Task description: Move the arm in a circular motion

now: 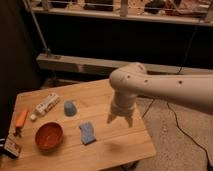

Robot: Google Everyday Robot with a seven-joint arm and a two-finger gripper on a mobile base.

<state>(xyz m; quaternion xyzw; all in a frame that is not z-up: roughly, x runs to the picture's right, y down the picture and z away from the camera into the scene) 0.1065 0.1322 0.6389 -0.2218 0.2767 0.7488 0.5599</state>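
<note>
The arm (pixel 165 87) is thick and cream-white, with a row of small dark holes, and reaches in from the right across the wooden table (pixel 107 145). Its gripper (pixel 120 119) hangs downward from a rounded wrist above the table's right part, to the right of a blue sponge (pixel 87 132). The two fingertips point down with a wide gap between them, and nothing is held.
On the table lie a blue cup (pixel 69 108), an orange-red bowl (pixel 48 136), a white tube (pixel 45 105), an orange tool (pixel 20 120) and a dark packet (pixel 12 146) at the left edge. A cable (pixel 176 120) runs on the floor at right. A railing stands behind.
</note>
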